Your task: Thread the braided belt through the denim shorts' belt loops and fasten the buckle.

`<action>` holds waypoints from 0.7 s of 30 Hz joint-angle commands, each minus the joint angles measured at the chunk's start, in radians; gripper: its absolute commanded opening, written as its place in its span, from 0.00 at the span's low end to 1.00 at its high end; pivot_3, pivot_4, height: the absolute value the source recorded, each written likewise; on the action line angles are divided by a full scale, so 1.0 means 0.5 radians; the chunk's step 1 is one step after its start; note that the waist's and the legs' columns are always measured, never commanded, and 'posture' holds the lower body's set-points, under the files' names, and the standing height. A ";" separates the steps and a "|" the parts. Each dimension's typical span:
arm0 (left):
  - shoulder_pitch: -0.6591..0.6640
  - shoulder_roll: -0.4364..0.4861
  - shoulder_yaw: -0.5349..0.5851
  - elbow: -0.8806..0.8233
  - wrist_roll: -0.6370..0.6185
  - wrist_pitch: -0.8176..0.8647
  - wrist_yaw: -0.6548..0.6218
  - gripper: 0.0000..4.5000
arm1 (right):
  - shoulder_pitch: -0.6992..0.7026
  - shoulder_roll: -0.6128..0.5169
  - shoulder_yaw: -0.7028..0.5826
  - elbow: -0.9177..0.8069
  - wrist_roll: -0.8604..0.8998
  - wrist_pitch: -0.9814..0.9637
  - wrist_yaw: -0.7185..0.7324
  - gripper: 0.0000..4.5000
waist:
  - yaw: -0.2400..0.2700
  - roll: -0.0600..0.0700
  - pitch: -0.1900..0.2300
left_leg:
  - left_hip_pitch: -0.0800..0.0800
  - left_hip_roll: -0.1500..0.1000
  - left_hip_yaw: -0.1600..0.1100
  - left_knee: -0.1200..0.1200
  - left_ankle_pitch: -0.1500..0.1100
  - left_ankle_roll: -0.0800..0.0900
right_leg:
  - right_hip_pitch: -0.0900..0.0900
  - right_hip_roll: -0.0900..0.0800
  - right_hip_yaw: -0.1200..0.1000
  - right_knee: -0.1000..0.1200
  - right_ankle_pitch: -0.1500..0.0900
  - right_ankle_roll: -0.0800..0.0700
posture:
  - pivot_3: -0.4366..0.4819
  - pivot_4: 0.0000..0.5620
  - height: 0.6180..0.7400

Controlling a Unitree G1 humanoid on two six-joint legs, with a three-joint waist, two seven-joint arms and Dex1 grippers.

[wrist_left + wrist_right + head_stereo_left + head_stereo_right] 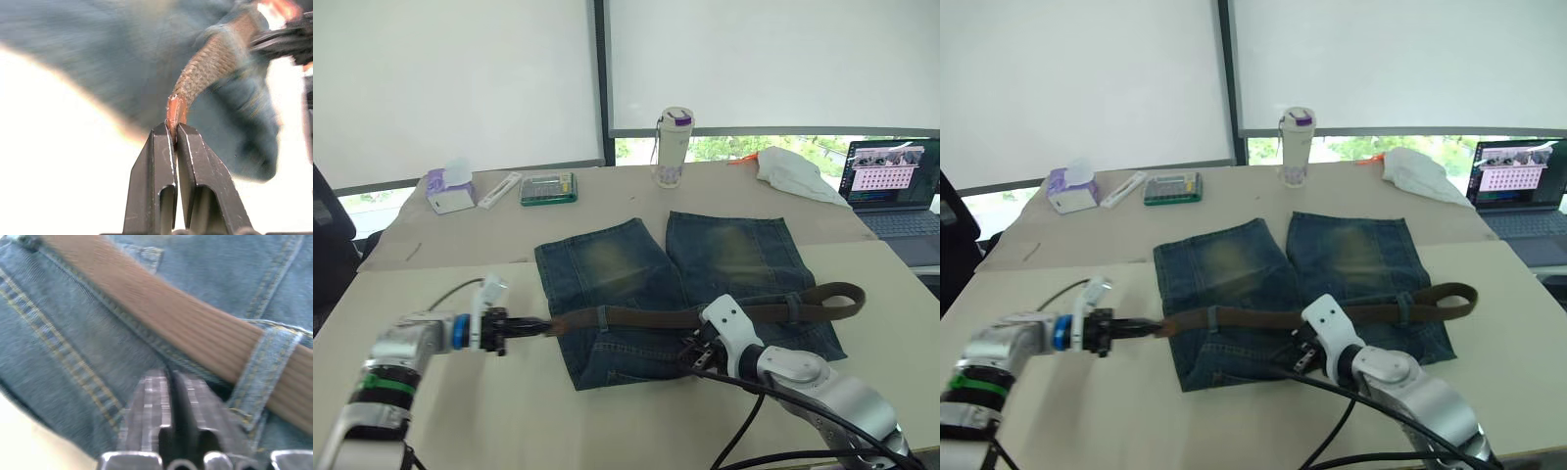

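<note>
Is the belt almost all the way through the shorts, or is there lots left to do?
Partly done. The braided belt already runs under belt loops along the waistband of the denim shorts. The left gripper pinches the belt's tip just past the shorts' edge, and the right gripper rests shut on the denim. Fastening is left; I can't see the buckle.

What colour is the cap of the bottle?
Purple; the bottle cap shows best in the left eye view.

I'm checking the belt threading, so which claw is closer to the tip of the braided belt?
Left. The left claw is shut on the braided belt right at its tip, beside the denim shorts. The right claw sits at the waistband, midway along the belt.
</note>
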 commanded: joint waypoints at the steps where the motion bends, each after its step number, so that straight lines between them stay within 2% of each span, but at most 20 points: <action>1: -0.187 0.118 0.071 0.442 0.161 -0.297 0.018 0.00 | -0.013 0.056 -0.020 0.036 -0.019 0.032 -0.021 0.00 | 0.004 0.000 0.000 | 0.000 0.000 0.000 0.000 0.000 0.000 | 0.000 0.000 -0.001 0.000 0.000 0.000 | 0.48 0.27 1.00; 5: -0.333 0.195 0.116 0.834 0.285 -0.569 0.096 0.00 | -0.027 0.147 -0.067 0.055 -0.014 0.012 -0.039 0.00 | 0.004 -0.004 0.001 | -0.001 -0.002 0.000 0.001 0.000 0.000 | -0.002 -0.001 -0.002 0.001 0.000 0.000 | 0.48 0.27 1.00; 10: -0.406 0.232 0.176 1.050 0.377 -0.729 0.183 0.00 | -0.043 0.179 -0.112 0.068 -0.024 0.013 -0.034 0.00 | 0.002 -0.006 0.000 | -0.003 -0.002 0.001 0.001 0.000 0.000 | -0.014 -0.002 0.000 0.012 0.000 0.000 | 0.48 0.27 1.00; 21: -0.366 0.352 0.402 1.260 0.479 -1.014 0.878 0.00 | -0.181 0.255 -0.156 0.138 -0.027 0.073 -0.069 0.00 | -0.003 -0.008 -0.001 | -0.010 -0.001 0.002 0.001 0.001 -0.002 | -0.020 -0.001 0.001 0.016 0.000 0.000 | 0.48 0.27 1.00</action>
